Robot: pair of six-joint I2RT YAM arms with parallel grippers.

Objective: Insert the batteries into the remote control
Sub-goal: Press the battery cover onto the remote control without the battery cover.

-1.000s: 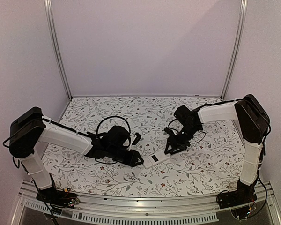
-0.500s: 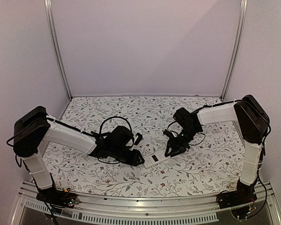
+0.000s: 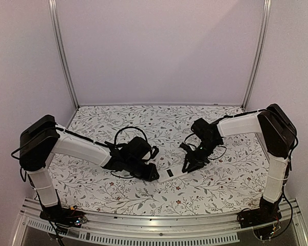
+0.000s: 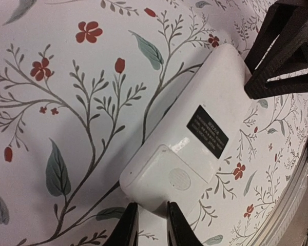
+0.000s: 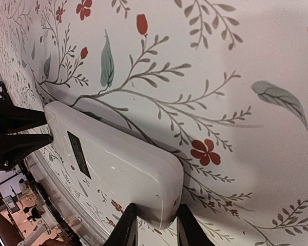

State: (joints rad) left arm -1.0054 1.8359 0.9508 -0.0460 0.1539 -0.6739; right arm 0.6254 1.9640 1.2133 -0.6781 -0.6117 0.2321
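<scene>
Gripping opposite ends of the remote control (image 3: pixel 173 172), left hand (image 3: pixel 155 176), right hand (image 3: pixel 186 168), floral table (image 3: pixel 143 120), lilac walls (image 3: pixel 159 51)

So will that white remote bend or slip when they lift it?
Probably no bending: the remote control looks like a hard plastic shell. Its back looks smooth and glossy, so it might slip in the right end effector. It's flat, so it shouldn't roll.
</scene>
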